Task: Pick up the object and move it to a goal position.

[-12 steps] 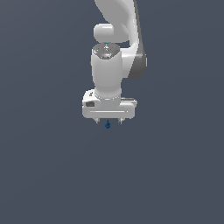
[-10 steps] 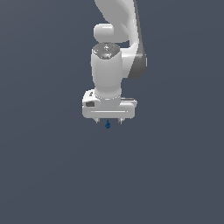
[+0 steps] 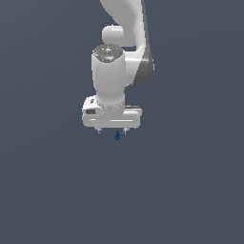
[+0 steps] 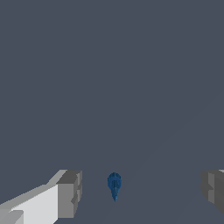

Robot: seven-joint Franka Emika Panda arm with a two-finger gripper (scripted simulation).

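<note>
A plain, dark grey-blue surface (image 3: 52, 190) fills both views, uniform and without markings. One thing shows against it: the object (image 3: 117, 136), a tiny dark blue piece with a round base tapering to a point, though actual contact with the surface cannot be told.

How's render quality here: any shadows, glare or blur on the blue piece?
Exterior view: flat even light, no cast shadow, soft glossy highlights on the arm; the blue cone piece is tiny and coarse under the tool. Wrist view: sharp, no glare, piece faceted, finger edges crisp.
</note>
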